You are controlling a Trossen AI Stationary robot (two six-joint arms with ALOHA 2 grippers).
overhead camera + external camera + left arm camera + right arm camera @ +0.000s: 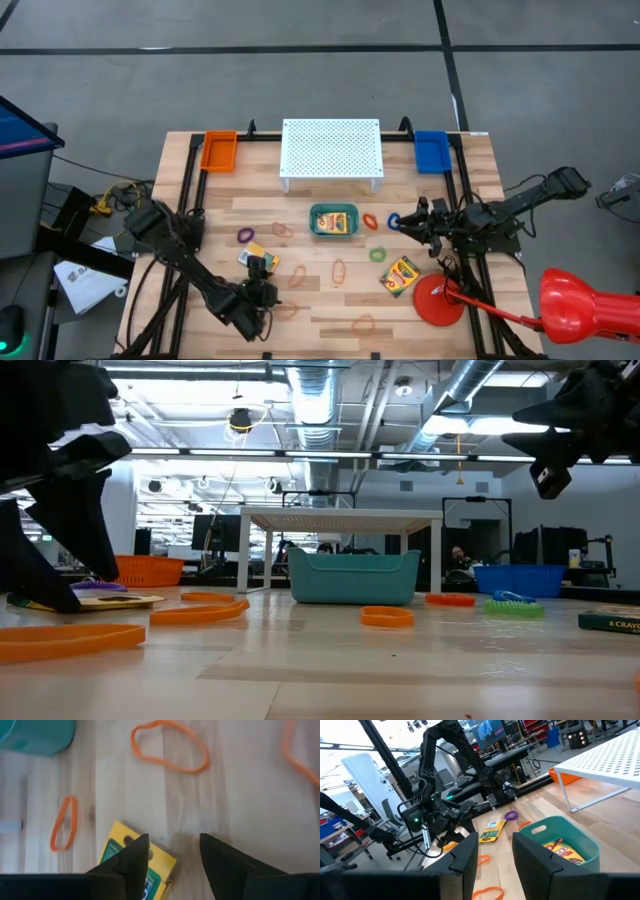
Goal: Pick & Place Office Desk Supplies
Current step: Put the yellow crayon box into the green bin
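My left gripper [262, 272] [172, 855] is open and low over the table's near left part. One finger [136, 857] stands over a corner of a flat yellow-and-green crayon box [117, 857] [250, 257]; the other is over bare wood. My right gripper [408, 219] [495, 855] is open and raised right of the teal bin [333, 220], which holds a crayon box [559, 848]. Another crayon box [400, 275] lies flat near the red disc. Rubber bands lie scattered: orange [169, 747] [64, 822], purple [245, 235], blue [393, 219], green [377, 254]. My left gripper comes from above with one finger over the corner [160, 857] of the crayon box that lies flat on the table. I cannot tell whether that finger touches the box.
A white perforated stand [331, 150] sits at the far middle, with an orange tray [218, 150] on its left and a blue tray [431, 150] on its right. A red disc [438, 300] lies near right. Black frame rails [188, 215] run along both sides.
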